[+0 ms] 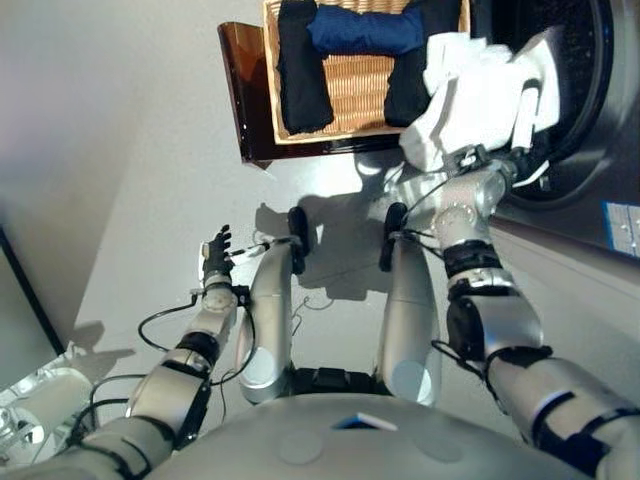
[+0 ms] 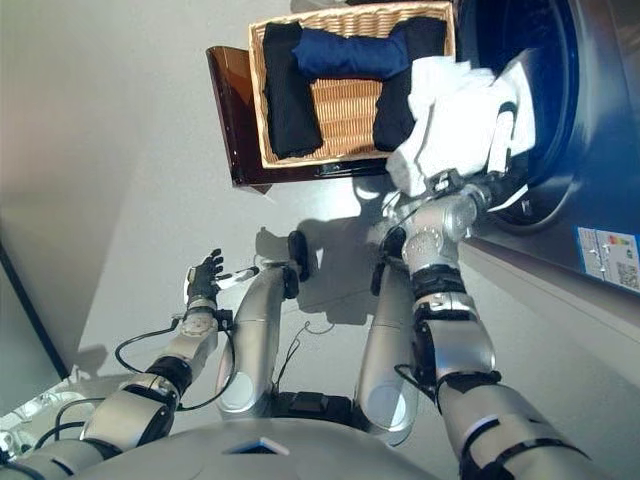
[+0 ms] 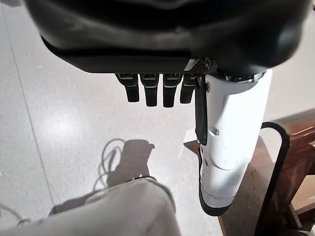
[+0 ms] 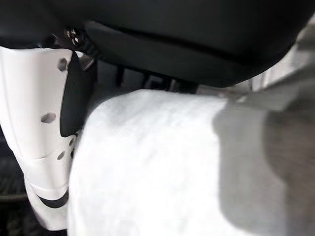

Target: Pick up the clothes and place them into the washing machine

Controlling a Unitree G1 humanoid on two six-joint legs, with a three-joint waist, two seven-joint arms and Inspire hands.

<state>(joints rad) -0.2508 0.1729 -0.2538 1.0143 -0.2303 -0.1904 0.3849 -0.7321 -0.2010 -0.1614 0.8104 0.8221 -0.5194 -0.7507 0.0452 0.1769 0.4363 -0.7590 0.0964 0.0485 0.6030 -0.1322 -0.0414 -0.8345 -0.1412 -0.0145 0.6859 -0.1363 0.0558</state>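
My right hand [image 1: 528,105] is shut on a bundled white cloth [image 1: 470,95], holding it up at the round dark opening of the washing machine [image 1: 570,100]. In the right wrist view the white cloth [image 4: 157,167] fills the space under the hand, with the white-covered thumb [image 4: 37,128] beside it. A wicker basket [image 1: 355,90] on a brown stool holds a blue garment [image 1: 365,30] and two black garments [image 1: 300,70]. My left hand [image 1: 216,255] hangs low over the floor, fingers straight and empty, as its own wrist view shows [image 3: 157,91].
The brown wooden stool [image 1: 245,85] under the basket stands to the left of the machine. The machine's front panel [image 1: 625,225] runs along the right. A grey wall lies on the left, with pale floor between.
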